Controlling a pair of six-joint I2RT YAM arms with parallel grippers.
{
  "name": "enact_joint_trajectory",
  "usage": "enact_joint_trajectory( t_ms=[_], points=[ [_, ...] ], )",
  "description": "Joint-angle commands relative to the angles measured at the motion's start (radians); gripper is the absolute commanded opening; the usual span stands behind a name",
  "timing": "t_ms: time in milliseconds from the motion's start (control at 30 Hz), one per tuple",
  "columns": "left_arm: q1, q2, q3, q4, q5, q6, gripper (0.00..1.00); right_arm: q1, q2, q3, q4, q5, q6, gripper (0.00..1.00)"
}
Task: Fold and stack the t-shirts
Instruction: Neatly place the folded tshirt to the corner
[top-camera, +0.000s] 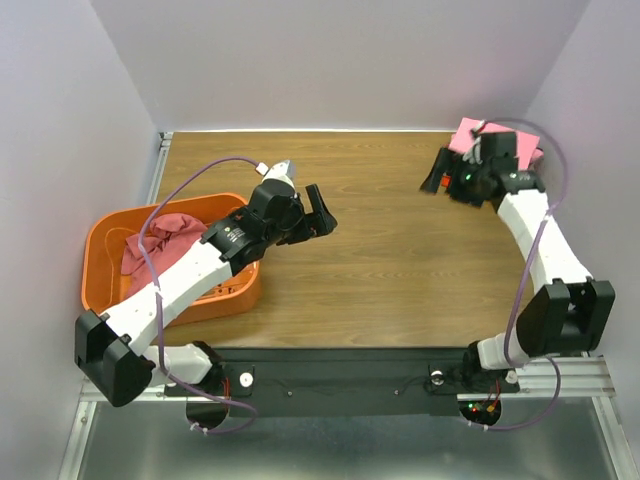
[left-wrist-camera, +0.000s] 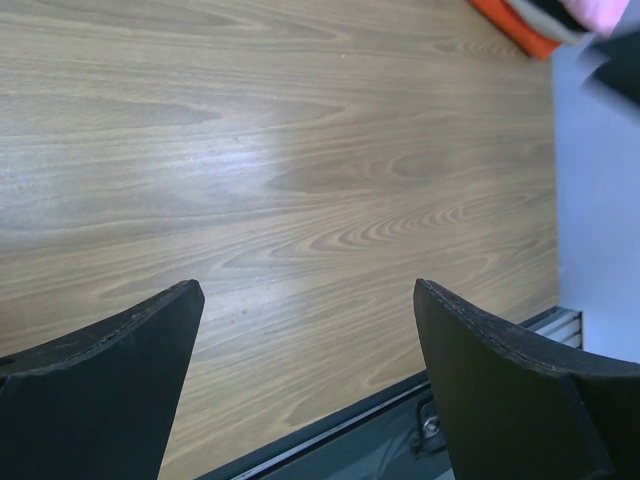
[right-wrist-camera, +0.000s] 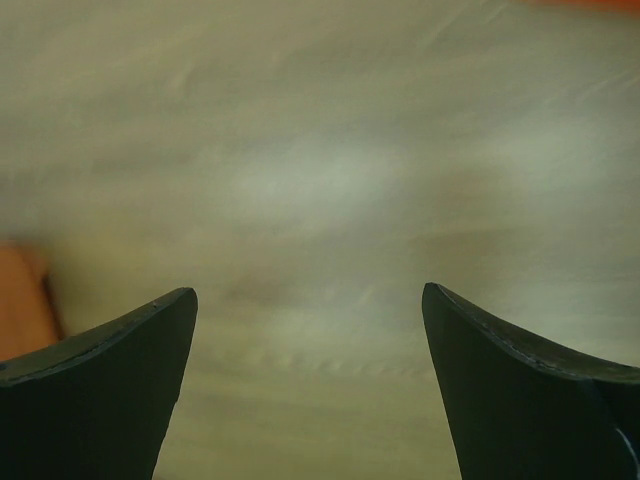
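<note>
Top external view shows the orange basket (top-camera: 98, 255) at the left of the frame on the wooden table (top-camera: 400, 270), with the darker rose t-shirt (top-camera: 165, 242) crumpled inside it. The left arm crosses over the basket's right side and hides part of that shirt. The left gripper (top-camera: 322, 222) hangs over bare wood just right of the basket, its jaws spread wide and holding nothing. At the upper right of the frame the light pink t-shirt (top-camera: 466, 134) lies in the far corner by the wall (top-camera: 590, 90). The right arm's wrist covers its middle, so only its left part, top edge and right part show. The right gripper (top-camera: 434, 176) sits just left of that shirt, also released and empty. Left wrist view adds what the overhead one hides: in its upper right corner the pink cloth tops a folded stack, with a red-orange t-shirt (left-wrist-camera: 510, 20) lowest and a grey layer between. Right wrist view is blurred; its fingers (right-wrist-camera: 120, 380) stand apart over wood, and an orange smear at the left edge cannot be identified.
</note>
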Motion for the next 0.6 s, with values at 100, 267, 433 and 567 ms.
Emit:
enact_joint_trajectory(
  t_ms=[100,267,433,567],
  points=[
    [-0.019,-0.034,0.042,-0.01,-0.053,-0.045,0.97,0.064,-0.202,-0.283,0.003,-0.088,-0.028,1.0],
    [-0.022,-0.04,0.053,-0.011,-0.064,-0.039,0.96,0.065,-0.28,-0.388,0.003,-0.115,-0.034,1.0],
    [-0.022,-0.037,0.062,-0.008,-0.067,-0.03,0.94,0.065,-0.294,-0.4,0.003,-0.129,-0.031,1.0],
    [-0.023,-0.034,0.072,-0.004,-0.066,-0.015,0.93,0.067,-0.291,-0.395,0.005,-0.125,-0.034,1.0]
  ],
)
